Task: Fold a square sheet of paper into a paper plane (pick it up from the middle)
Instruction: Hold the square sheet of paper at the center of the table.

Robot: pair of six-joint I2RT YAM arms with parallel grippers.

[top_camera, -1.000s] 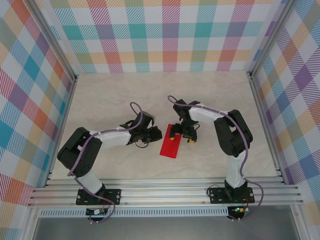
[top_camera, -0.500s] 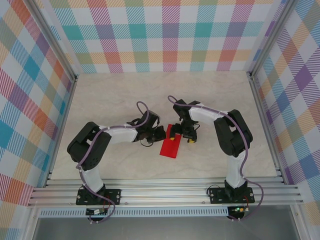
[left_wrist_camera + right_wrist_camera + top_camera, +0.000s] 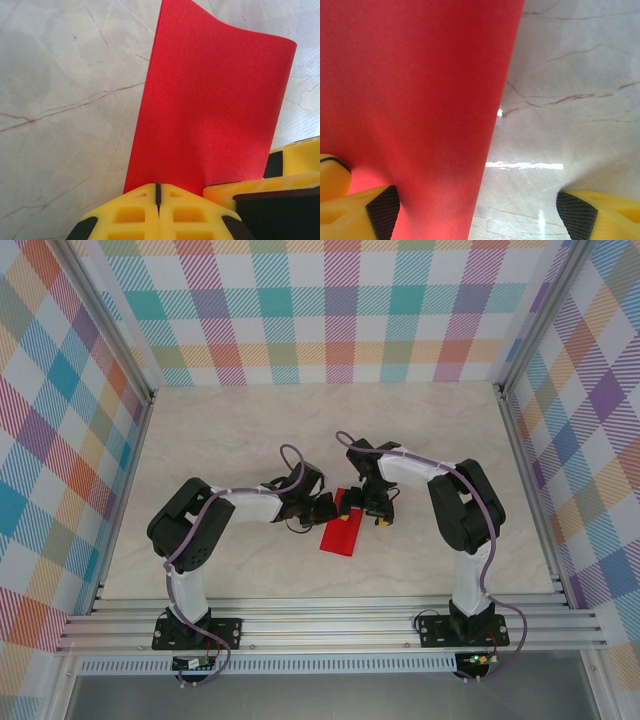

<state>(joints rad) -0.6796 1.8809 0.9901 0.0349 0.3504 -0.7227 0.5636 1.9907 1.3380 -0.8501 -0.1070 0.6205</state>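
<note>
Marble tabletop [image 3: 60,100], left tool [image 3: 157,194] pressed together (apparently touching paper plane [image 3: 215,110]), right tool [image 3: 475,212] spread

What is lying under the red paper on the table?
The pale marbled table shows all around the red paper, which lies on it. The part directly beneath the sheet is covered, so whether anything else is there cannot be seen.

Pale marbled tabletop [image 3: 220,440], pastel plaid walls [image 3: 340,310], aluminium frame rails [image 3: 330,625] along near edge
</note>
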